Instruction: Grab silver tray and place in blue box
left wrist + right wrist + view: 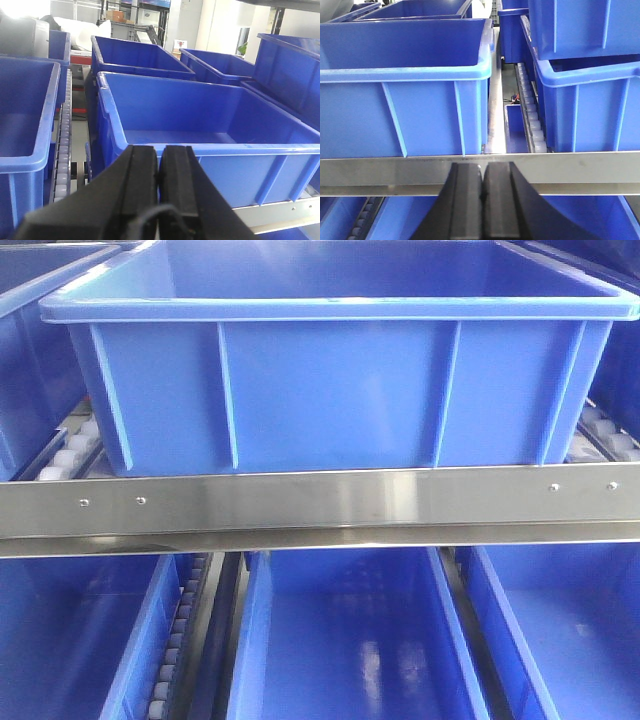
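Blue box [330,390] sits behind a steel rail [320,502], more blue bins around; left gripper [159,172] and right gripper [483,192] fingers pressed together, empty.

The blue box [340,390] sits open-topped and upright on the rack's upper level, its front wall against the steel rail [320,500].

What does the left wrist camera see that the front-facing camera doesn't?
Only the left wrist view shows the left gripper, its black fingers pressed together with nothing between them, the blue box's bare floor, and a room with shelving behind. The front-facing view shows more of the lower-level bins under the steel rail. Both show the blue box sitting on the roller rack with other blue boxes beside it. Neither shows a silver tray.
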Controlling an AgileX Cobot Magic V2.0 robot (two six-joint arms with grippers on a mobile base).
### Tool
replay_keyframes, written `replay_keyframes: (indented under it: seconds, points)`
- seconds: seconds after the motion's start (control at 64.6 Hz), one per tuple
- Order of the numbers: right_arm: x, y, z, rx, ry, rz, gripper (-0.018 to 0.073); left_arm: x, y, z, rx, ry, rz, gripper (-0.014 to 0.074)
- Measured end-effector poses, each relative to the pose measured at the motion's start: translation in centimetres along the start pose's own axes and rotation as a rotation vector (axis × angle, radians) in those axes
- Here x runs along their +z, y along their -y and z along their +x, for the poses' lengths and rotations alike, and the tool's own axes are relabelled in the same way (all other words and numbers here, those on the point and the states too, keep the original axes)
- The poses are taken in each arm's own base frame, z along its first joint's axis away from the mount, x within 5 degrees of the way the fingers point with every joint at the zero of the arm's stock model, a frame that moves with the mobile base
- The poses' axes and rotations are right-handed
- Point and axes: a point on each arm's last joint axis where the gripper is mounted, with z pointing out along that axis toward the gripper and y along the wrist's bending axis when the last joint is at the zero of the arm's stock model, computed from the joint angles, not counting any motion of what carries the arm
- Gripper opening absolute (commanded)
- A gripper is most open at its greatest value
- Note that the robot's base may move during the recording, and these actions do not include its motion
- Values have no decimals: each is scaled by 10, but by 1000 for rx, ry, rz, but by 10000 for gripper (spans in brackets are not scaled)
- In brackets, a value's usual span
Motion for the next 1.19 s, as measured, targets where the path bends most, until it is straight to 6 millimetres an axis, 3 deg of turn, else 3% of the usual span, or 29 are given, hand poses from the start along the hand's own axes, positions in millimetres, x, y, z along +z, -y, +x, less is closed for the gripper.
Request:
replay_keyframes:
  seconds: [0.217,0.449,0.712,1.193]
  points:
    - [0,0,0,-2,0,0,56,0,-4,4,60,-9,-65,-6]
    - [0,0,0,-2,0,0,56,-2,-22,45,128,-120,-271,-6]
    - [0,0,0,-2,0,0,56,-19,-26,92,126,-158,-292,-6]
    - [0,0,0,-2,-1,0,56,-24,-25,95,122,-143,-292,-6]
